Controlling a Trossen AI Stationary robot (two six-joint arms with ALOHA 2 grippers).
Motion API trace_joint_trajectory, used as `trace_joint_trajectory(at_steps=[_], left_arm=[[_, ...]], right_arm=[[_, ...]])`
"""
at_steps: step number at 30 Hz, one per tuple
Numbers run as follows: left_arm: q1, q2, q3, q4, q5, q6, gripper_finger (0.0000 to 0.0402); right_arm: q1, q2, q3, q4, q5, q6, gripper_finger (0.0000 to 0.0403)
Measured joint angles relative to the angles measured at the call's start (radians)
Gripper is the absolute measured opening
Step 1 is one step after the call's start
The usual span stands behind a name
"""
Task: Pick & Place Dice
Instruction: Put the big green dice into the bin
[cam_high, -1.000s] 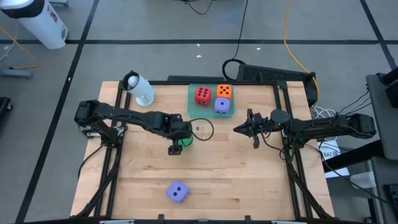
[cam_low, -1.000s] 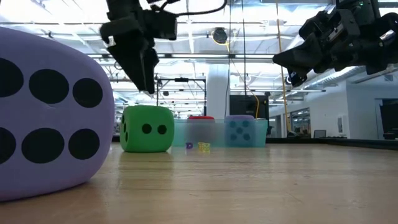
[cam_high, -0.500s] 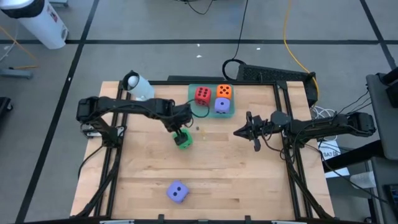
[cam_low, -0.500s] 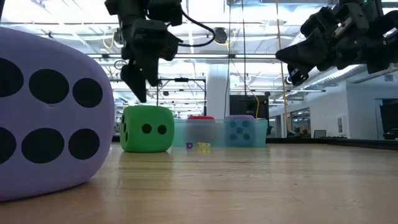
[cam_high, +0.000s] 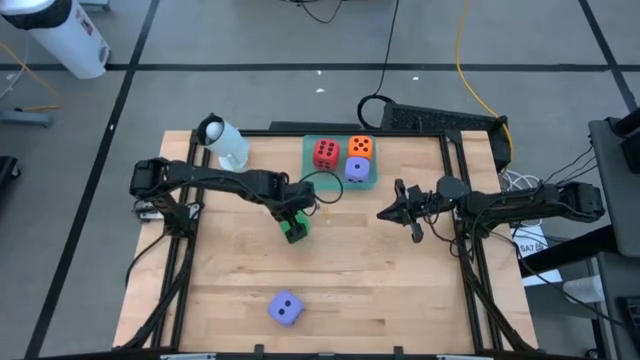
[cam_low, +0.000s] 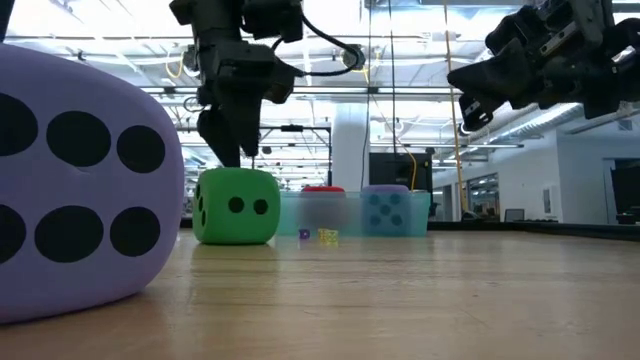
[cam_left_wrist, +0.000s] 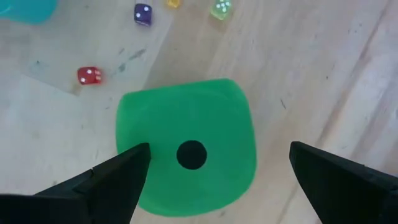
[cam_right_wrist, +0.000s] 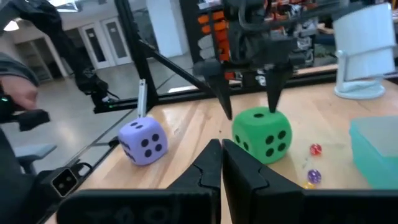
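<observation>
Wood table (cam_high: 380, 270): left gripper (cam_left_wrist: 211, 163) jaws open straddling green die (cam_left_wrist: 186, 146); right gripper (cam_right_wrist: 221, 163) jaws closed, empty, mid-air.

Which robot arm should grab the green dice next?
Probably the left. The left gripper hovers right over the green die with fingers open on both sides of it. The right gripper is shut and off to the side.

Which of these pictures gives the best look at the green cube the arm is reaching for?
The left wrist view: the green die fills it, one pip up, between the open left gripper fingers. The high view shows it small under the arm; the low view, its side; the right wrist view, farther off.
</observation>
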Motion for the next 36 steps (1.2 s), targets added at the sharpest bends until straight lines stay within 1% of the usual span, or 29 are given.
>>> trace_joint_trajectory(at_steps=[6,13,18,22,24,27,28,36], left_arm=[[-0.005,0.043,0.002,-0.018,-0.102,0.002,0.04],[-0.04,0.063,0.001,-0.007,-0.098,0.044,0.04],[-0.094,0.064,0.0,-0.018,-0.158,0.067,0.04],[-0.129,0.066,0.0,-0.035,-0.197,0.118,0.04],[-0.136,0.066,0.0,-0.037,-0.193,0.117,0.04],[-0.156,0.065,0.0,-0.031,-0.148,0.106,0.04],[-0.166,0.065,0.0,-0.03,-0.149,0.107,0.04],[-0.232,0.068,-0.003,-0.014,-0.251,0.136,0.0398]], right_arm=[[-0.027,-0.003,0.001,-0.005,-0.023,0.0,0.0004],[-0.029,-0.003,0.001,-0.005,-0.036,0.001,0.0004],[-0.029,-0.003,0.001,-0.005,-0.036,0.001,0.0004],[-0.029,-0.003,0.001,-0.005,-0.035,0.001,0.0004],[-0.029,-0.003,0.001,-0.005,-0.036,0.0,0.0004],[-0.029,-0.003,0.001,-0.005,-0.035,0.0,0.0004],[-0.029,-0.003,0.001,-0.005,-0.036,0.0,0.0004],[-0.024,-0.003,0.001,-0.005,-0.034,0.003,0.0004]])
